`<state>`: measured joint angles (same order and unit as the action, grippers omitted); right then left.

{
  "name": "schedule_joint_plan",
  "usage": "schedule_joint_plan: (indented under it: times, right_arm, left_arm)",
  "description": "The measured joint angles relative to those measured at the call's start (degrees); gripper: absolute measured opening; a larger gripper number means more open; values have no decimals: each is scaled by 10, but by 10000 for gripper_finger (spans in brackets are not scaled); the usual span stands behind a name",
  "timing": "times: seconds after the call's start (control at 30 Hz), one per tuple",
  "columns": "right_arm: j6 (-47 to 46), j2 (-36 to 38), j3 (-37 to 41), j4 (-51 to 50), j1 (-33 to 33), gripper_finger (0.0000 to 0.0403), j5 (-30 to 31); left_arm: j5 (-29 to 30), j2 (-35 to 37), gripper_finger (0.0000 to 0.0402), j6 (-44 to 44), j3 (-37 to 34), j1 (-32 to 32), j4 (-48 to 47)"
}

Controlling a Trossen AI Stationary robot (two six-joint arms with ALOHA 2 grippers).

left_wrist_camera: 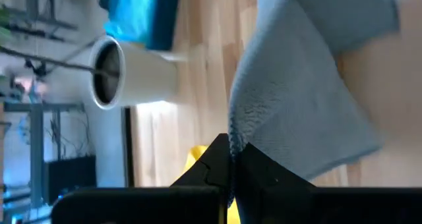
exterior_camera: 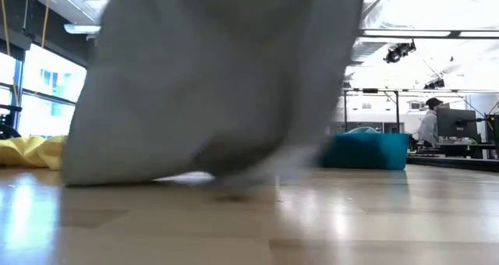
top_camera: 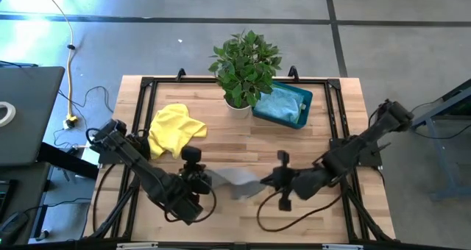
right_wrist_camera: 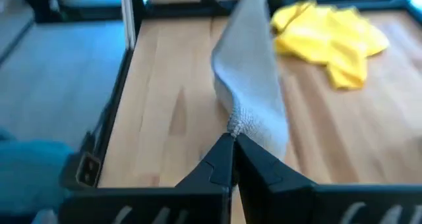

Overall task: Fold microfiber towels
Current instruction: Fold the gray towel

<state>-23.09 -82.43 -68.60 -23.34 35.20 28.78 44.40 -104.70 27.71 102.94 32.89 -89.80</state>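
Both arms held the grey towel [top_camera: 237,181] stretched in front of the potted plant [top_camera: 245,66], the left gripper [left_wrist_camera: 229,159] and right gripper [right_wrist_camera: 232,140] each pinched shut on an edge. It sagged between them, soft and light, probably best taken by its corners.

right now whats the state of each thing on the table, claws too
grey towel: lifted, stretched between both claws, sagging to the table
left claw: shut on a grey towel edge
right claw: shut on the opposite edge
yellow towel: crumpled, unfolded, on the table
teal bin: light blue towel lying inside
potted plant: upright beside the bin
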Motion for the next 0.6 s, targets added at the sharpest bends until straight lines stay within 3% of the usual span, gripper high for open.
schedule_joint_plan:
  times: [0.2,0.33,0.4,0.6]
  right_arm:
    - [-32,50,0,3,-1,0,-39]
    - [-53,63,0,-1,1,0,-111]
    - [-37,64,0,-7,1,0,-118]
    - [16,64,0,-105,-22,0,-22]
  left_arm:
    - [7,2,0,-27,63,-11,0]
    - [-67,4,0,-15,110,-12,19]
    - [-90,3,0,-47,122,-12,31]
    - [36,3,0,-116,126,-31,17]
